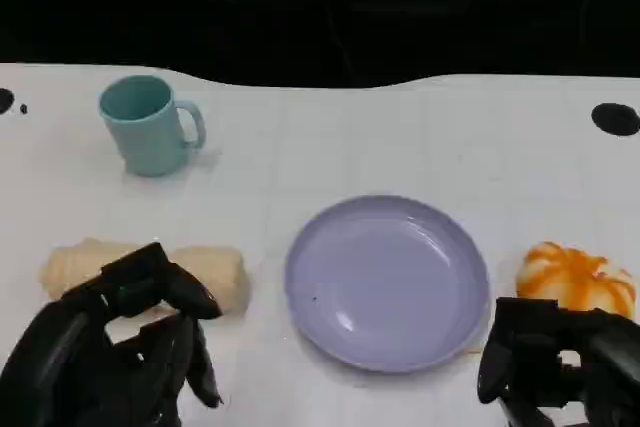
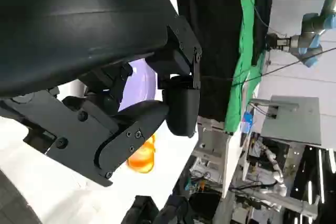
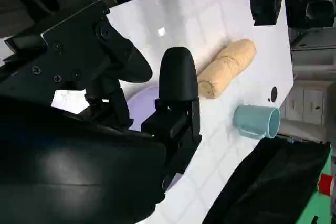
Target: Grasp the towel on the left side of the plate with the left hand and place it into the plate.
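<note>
While the cream rolled cloth towel (image 1: 200, 272) lay left of the round lilac plate (image 1: 388, 281):
Left hand (image 1: 120, 347): hovered over it, fingers nearly closed, empty.
Right hand (image 1: 560, 362): empty.

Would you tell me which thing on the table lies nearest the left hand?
The rolled towel, just beyond the left hand. The plate sits further right, the cup far back, and the orange thing by the right hand.

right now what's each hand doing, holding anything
Left hand: nearly closed, holding nothing, near the towel.
Right hand: nearly closed, holding nothing.
</note>
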